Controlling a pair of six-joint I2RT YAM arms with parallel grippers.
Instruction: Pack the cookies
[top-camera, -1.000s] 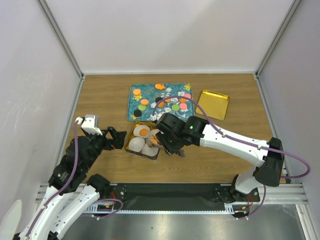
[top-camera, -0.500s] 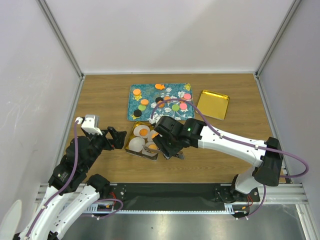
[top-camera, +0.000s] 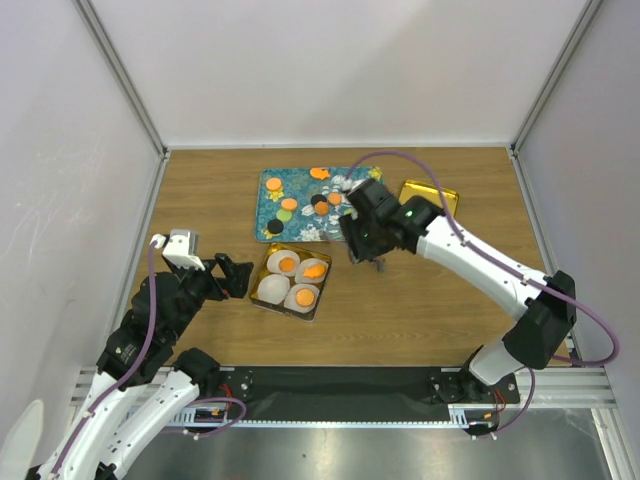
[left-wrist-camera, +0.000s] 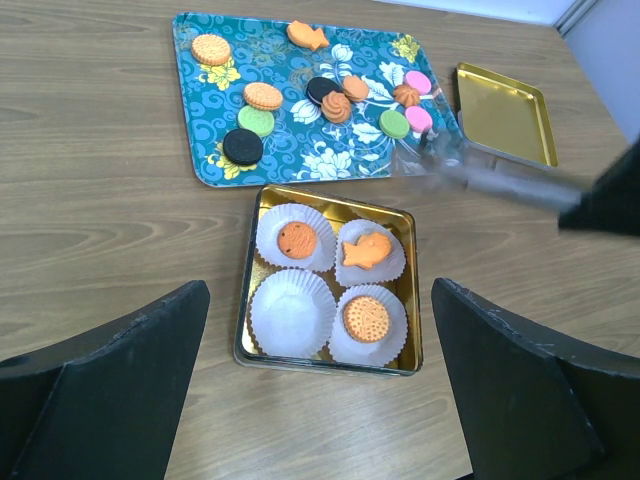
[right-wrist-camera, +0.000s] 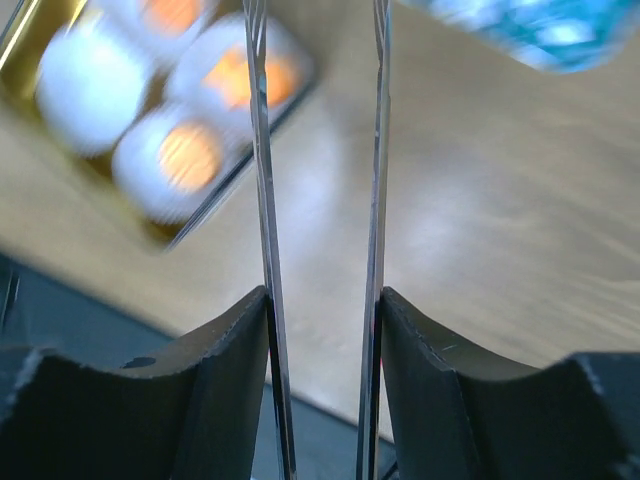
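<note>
Right gripper: blades parted, nothing visible between them; beside the teal tray's near right corner.
Cookies: loose on that tray, at 11 o'clock from your right gripper; three more in the gold box.
Left gripper: spread wide, at 8 o'clock; your right arm is nearer.

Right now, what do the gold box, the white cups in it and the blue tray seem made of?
Gold box: likely thin metal, shiny; its walls mirror the light. White cups: paper, matte, with pleated rims. Blue tray: plastic or coated metal, I cannot tell; glossy, with printed flowers.
</note>
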